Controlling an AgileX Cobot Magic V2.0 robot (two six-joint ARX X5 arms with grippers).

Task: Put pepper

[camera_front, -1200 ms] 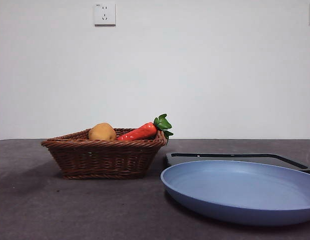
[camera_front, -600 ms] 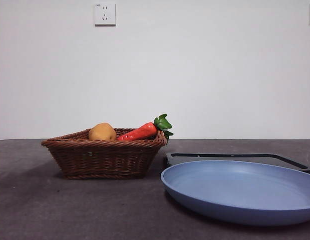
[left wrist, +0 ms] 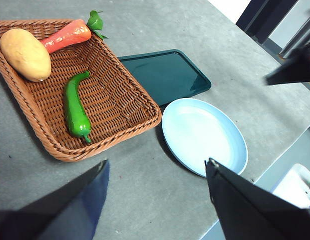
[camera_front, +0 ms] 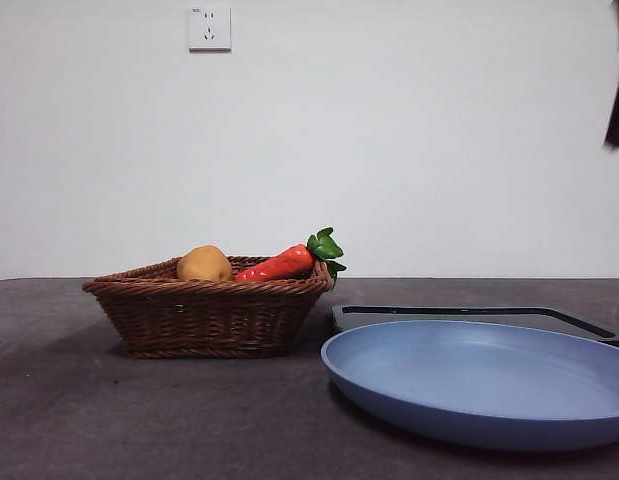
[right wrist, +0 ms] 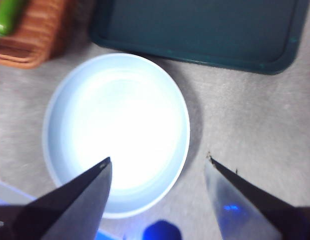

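Pepper (left wrist: 75, 111): in basket (left wrist: 125, 121), far from both hands. Right hand (right wrist: 157, 172) open above plate (right wrist: 117, 132); left hand (left wrist: 157, 175) open.

Glossy plastic-looking pepper (left wrist: 74, 109) in rough woven wicker basket (left wrist: 125, 122); smooth matt plate (left wrist: 204, 136), matt grey tabletop (left wrist: 144, 185)

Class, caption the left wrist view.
Green pepper, potato and carrot in wicker basket; blue plate beside.

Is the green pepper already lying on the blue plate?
No, the pepper lies inside the wicker basket, and the blue plate holds nothing.
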